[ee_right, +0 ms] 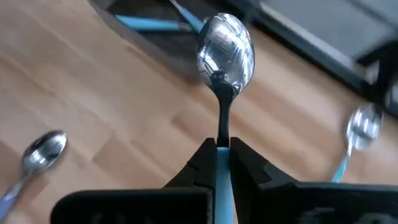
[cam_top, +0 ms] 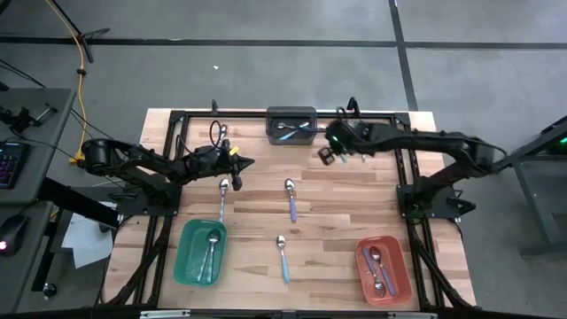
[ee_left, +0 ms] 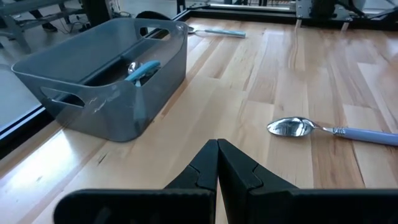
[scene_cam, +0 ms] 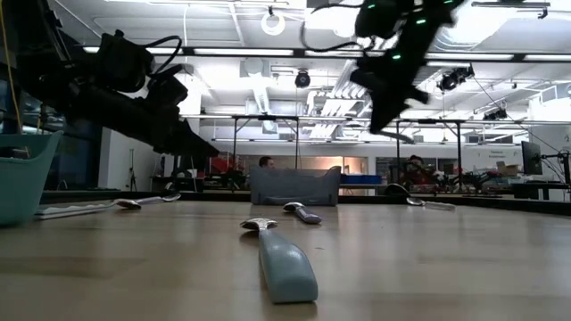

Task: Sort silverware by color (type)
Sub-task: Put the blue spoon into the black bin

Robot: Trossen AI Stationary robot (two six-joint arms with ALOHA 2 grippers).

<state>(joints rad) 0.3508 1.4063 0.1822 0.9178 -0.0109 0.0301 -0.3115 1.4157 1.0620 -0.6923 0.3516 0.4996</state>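
Pinching a light-blue spoon (no writing visible), right end effector hovers near grey bin; left end effector closed, empty

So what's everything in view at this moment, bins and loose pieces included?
table: one, light wood, under everything
grey bin: one, far edge centre, at least two blue-handled spoons inside
green bin: one, near left, at least one spoon inside
red bin: one, near right, two purple-handled spoons inside
loose spoons: four on the table; pale blue handle left of centre, purple handle at centre, light blue handle near centre front, light blue handle right of the grey bin
held spoon: one, blue handle, raised beside the grey bin
person: one, far back in the room
left gripper: shut, empty, above the table left of the grey bin
right gripper: shut on the held spoon's handle
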